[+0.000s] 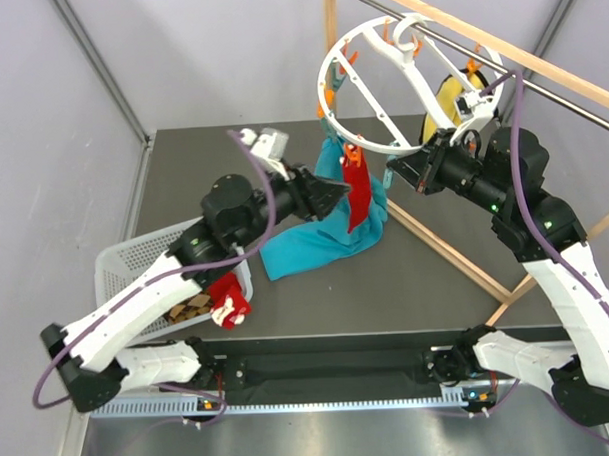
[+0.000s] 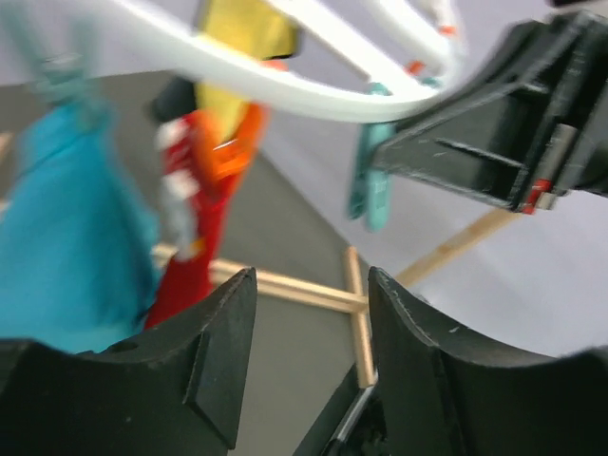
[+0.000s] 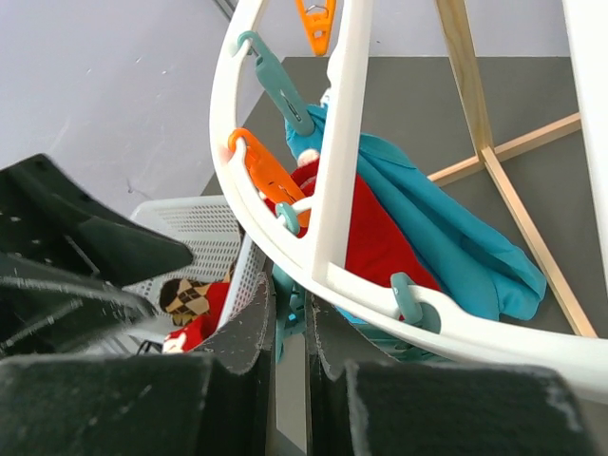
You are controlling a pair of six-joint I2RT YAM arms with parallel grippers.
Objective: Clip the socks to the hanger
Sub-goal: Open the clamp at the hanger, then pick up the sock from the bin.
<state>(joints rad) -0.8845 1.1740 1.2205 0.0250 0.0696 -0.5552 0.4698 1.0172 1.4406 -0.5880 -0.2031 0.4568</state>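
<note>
The large white plastic ring hanger [image 3: 334,142] hangs over the dark counter's [image 1: 387,295] far right side. One hanging red sock [image 1: 356,196] is clipped to its near rim, above one long teal cloth [image 1: 310,243]. The left tool [image 2: 312,285] gapes empty just beside that sock. The right tool [image 3: 290,294] is pinched on a teal clip [image 3: 282,309]. Bare counter runs along the near edge. The white mesh basket [image 1: 125,256] at the near-left corner holds two socks: one loose red sock [image 1: 228,299] and one checkered sock [image 1: 190,312].

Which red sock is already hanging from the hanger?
The red sock dangling from an orange clip beside the teal cloth; the other red sock lies draped over the mesh basket's rim.
</note>
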